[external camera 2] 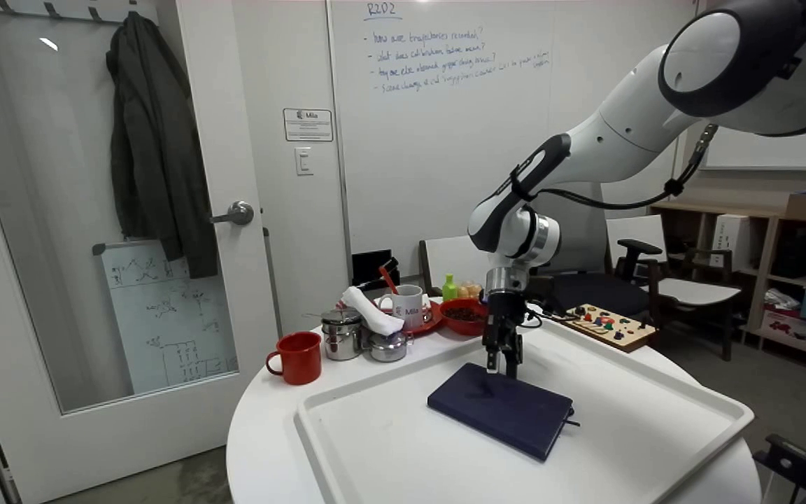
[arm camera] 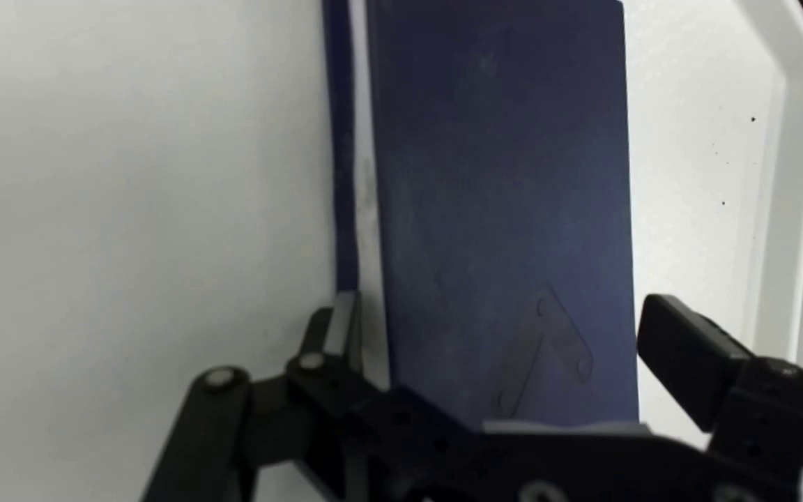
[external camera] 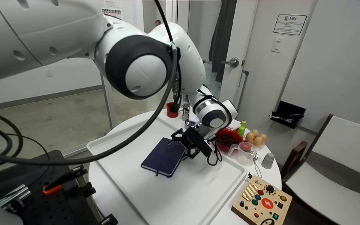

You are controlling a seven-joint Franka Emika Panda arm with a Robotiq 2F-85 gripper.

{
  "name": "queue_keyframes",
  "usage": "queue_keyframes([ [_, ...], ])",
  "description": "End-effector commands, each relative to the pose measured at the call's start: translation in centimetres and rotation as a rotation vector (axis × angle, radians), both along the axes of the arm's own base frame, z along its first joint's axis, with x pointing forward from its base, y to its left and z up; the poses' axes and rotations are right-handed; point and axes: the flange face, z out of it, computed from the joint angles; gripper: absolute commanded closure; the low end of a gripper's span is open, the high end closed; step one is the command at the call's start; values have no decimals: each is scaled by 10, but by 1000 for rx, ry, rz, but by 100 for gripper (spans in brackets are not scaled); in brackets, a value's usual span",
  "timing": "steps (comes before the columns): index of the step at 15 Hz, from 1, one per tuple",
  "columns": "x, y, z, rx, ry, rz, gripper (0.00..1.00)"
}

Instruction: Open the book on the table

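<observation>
"What shines along the edge of the desk (external camera 2: 268,448)?"

"The pots (external camera 2: 341,337), polished metal. The toy board (external camera: 261,199), also by the edge, is smooth wood."

"And the book (external camera 2: 501,406)?"

"A smooth cover with a faint sheen, paper pages (arm camera: 367,209). The gripper (arm camera: 509,335) looks matt, its pin heads (arm camera: 311,360) metallic."

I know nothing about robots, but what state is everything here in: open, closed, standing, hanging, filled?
Navy book: closed, lying flat.
Gripper: open; whether it touches the book, I cannot tell.
Red mug: upright.
White mug: upright.
Green bottle: upright.
Taller steel pot: seemingly lidded.
Red bowl: holding dark contents.
Large whiteboard: written on.
Dark jacket: hanging.
</observation>
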Motion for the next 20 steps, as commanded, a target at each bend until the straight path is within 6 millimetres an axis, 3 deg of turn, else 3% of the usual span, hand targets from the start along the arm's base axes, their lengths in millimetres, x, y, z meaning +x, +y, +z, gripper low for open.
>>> queue_keyframes([
  [1, 5, 0, -2, -5, -10, 18, 0],
  [20, 5, 2, 13, 5, -9, 7, 0],
])
